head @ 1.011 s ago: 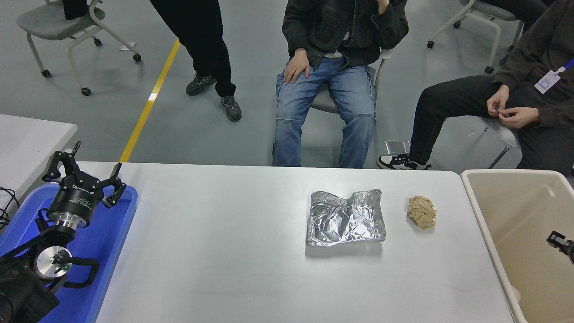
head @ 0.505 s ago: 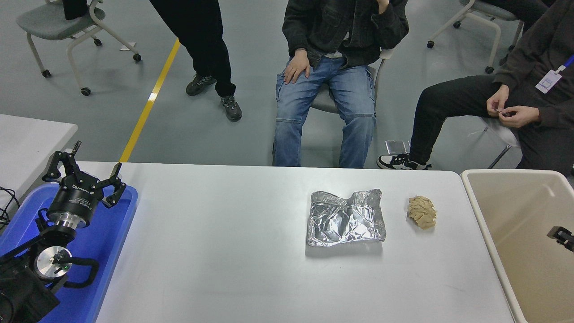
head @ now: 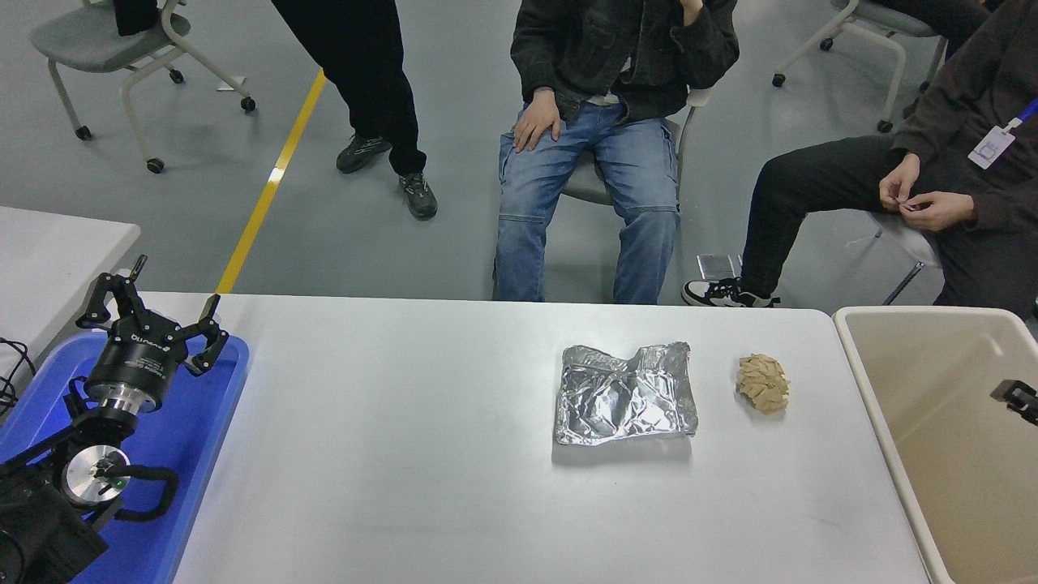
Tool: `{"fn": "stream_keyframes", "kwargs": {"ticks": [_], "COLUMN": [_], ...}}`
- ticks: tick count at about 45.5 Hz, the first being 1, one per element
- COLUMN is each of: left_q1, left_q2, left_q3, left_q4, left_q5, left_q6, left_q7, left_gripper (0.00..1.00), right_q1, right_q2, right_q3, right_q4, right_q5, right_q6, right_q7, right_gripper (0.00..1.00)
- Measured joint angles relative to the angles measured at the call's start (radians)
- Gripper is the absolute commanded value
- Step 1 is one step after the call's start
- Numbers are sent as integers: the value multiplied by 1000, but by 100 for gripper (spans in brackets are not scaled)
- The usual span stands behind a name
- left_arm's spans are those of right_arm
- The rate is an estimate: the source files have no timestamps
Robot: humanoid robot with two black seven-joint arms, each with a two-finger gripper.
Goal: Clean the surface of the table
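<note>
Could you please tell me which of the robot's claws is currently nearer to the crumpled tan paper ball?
Right. The right claw shows at the right edge, over the beige bin beside the tan paper ball. The left claw is parked far left, over the blue tray.

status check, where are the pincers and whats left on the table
Left pincer open, parked over blue tray. Right pincer barely in view over beige bin. Table surface holds foil wrapper and tan wad. Nothing blocking.

One foil bag [head: 625,394], one tan wad [head: 763,383], one blue tray [head: 212,422], one beige bin [head: 932,389]
</note>
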Motion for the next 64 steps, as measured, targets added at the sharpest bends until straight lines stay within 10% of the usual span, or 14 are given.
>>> {"fn": "stream_keyframes", "kwargs": {"ticks": [31, 64], "left_q1": [0, 0], "left_q2": [0, 0], "left_q3": [0, 0], "left_q4": [0, 0], "left_q5": [0, 0], "left_q6": [0, 0], "left_q7": [0, 0], "left_gripper": [100, 100], "right_q1": [-61, -292], "right_q2": [-207, -115], "right_q3": [541, 1288], "right_q4": [265, 631], "right_q5": [87, 401], "right_q6": [-3, 2], "right_q7": [2, 18], "right_gripper": [100, 100]}}
